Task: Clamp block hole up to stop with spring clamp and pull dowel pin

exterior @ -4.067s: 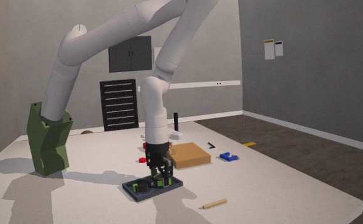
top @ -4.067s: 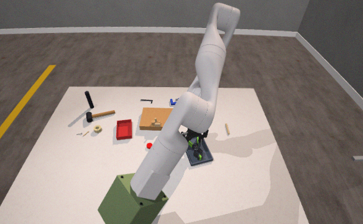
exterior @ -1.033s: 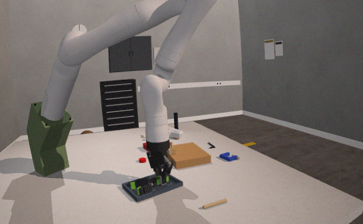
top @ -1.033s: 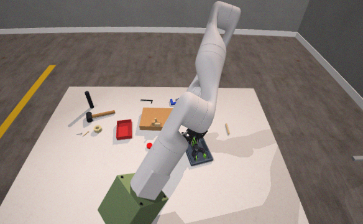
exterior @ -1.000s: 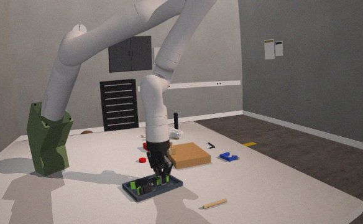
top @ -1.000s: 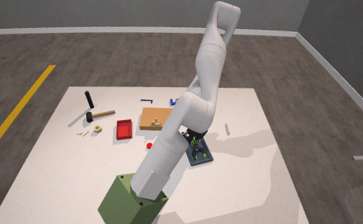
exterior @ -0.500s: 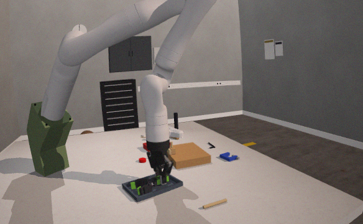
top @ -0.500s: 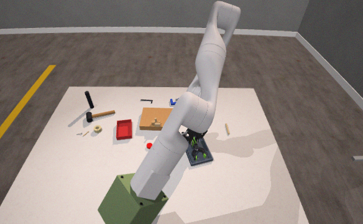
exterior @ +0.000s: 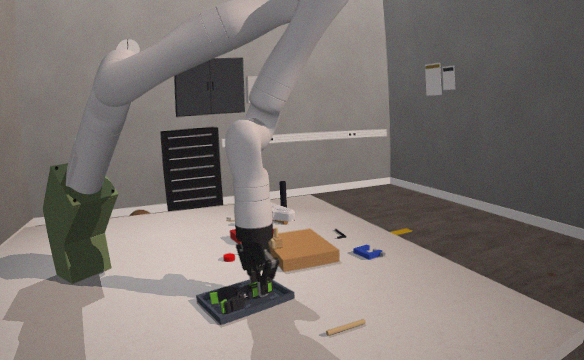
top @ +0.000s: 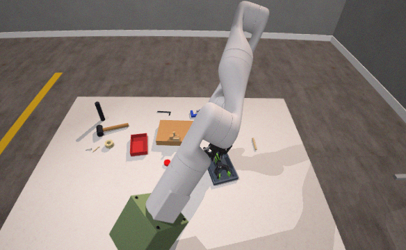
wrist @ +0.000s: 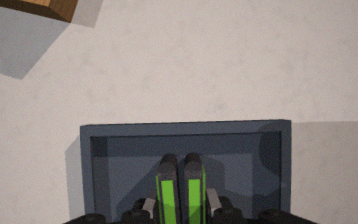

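Gripper (top: 217, 157) (exterior: 262, 289) (wrist: 182, 205) fingers nearly together, can't tell if they hold the spring clamp (top: 221, 167) (exterior: 236, 298), which sits in the dark tray (top: 225, 182) (exterior: 257, 311) (wrist: 185, 128); best check the grip, then lift straight up, keeping its tips off the rim

Workshop or robotics-lab bay, by look of it. Broad pale surface (top: 95, 194) (exterior: 447, 300) spread with black-headed mallet (top: 115, 127), red tray (top: 139, 145), orange-brown board (top: 168, 128) (exterior: 308, 249), hex key (top: 164, 112) (exterior: 340, 233). Dark drawer cabinet (exterior: 192, 169) and two-door wall cabinet (exterior: 210, 87) behind. Long white socket strip (exterior: 322, 136) along grey wall. Yellow line (top: 19, 125) (exterior: 401, 232) on brown floor (top: 126, 69) (exterior: 452, 220).
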{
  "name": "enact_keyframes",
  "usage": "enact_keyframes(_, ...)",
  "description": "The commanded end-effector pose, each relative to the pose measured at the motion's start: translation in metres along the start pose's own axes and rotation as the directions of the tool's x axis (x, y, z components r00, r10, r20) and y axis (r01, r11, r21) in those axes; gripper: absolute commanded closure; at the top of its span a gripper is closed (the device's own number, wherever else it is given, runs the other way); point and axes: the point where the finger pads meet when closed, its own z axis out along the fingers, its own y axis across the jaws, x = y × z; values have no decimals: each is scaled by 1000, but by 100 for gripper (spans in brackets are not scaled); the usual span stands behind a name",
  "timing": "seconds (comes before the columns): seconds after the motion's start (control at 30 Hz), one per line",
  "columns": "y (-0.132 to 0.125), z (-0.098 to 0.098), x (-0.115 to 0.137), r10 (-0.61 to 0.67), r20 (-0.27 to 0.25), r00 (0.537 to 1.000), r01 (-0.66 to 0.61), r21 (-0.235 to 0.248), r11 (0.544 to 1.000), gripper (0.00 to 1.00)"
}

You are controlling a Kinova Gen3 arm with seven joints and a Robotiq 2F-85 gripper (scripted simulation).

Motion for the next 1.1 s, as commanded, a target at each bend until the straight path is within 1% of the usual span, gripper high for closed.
enact_keyframes(0.0,-1,-3,-3,2,8,1000,-2,4,1000,68)
enact_keyframes(0.3,-1,-14,-3,2,8,1000,-3,4,1000,68)
enact_keyframes(0.37,-1,-14,-3,2,8,1000,-3,4,1000,68)
enact_keyframes(0.87,-1,-49,-3,3,8,1000,-3,3,1000,68)
enact_keyframes(0.93,-1,-49,-3,3,8,1000,-3,3,1000,68)
enact_keyframes(1.07,-1,-58,-3,3,8,1000,-3,3,1000,68)
